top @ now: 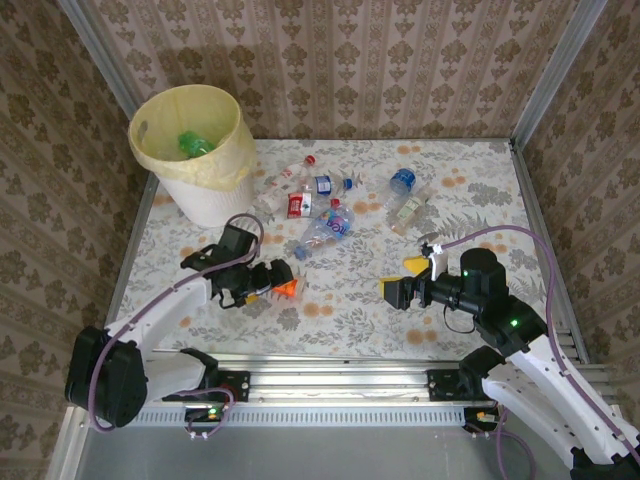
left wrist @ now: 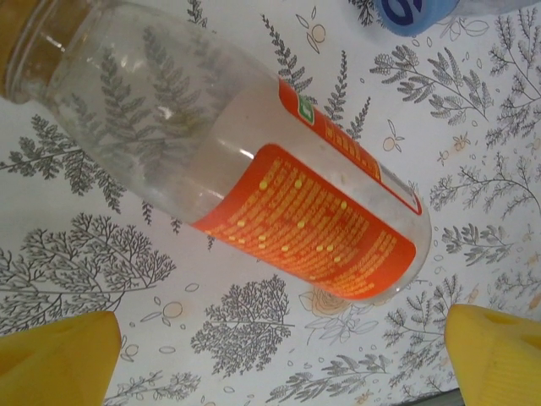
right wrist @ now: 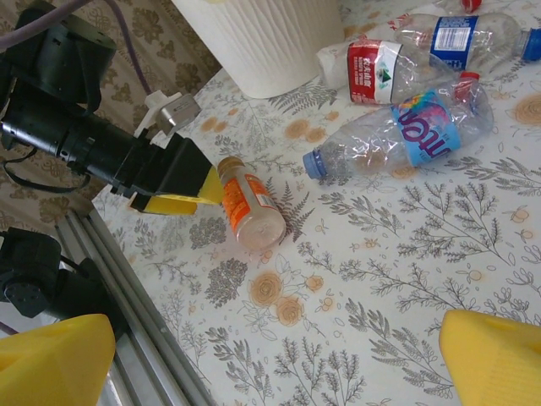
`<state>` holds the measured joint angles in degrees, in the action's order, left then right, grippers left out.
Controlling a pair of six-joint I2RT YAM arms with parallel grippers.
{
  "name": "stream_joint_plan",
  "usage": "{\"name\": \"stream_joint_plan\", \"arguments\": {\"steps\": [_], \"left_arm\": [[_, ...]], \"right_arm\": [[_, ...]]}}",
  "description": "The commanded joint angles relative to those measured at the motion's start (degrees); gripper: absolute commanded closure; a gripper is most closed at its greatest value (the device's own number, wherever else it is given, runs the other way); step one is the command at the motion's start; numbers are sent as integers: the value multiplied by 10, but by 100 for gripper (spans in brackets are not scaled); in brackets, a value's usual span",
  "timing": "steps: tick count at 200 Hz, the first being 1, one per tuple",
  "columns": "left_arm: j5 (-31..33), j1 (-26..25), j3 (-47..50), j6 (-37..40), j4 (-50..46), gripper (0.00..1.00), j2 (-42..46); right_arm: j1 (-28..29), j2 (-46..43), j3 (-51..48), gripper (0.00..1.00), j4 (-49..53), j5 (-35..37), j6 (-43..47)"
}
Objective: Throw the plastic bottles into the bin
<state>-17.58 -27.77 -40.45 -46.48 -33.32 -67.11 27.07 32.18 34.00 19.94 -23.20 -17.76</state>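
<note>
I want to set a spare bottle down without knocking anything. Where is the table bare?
Bare: the floral tabletop between the left gripper and the right gripper, and its far right corner. Crowded: the clear plastic bottles clustered just right of the round white bin.

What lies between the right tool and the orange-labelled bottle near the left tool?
Only bare floral tabletop: in the right wrist view nothing sits between the right tool and the orange-labelled bottle, and the top view shows the same.
</note>
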Motion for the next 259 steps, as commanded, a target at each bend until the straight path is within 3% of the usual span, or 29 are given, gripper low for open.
{"name": "stream_joint_plan", "arguments": {"steps": [1, 128, 259], "left_arm": [[7, -3, 6, -8, 24, 2, -8], [45, 8, -3, 39, 64, 3, -112], [52, 10, -3, 83, 77, 24, -154]], "right_arm": [[4, -9, -10, 0, 5, -9, 1], [3, -7, -13, 0, 2, -5, -2], [4, -3, -13, 0, 3, -1, -2]]}}
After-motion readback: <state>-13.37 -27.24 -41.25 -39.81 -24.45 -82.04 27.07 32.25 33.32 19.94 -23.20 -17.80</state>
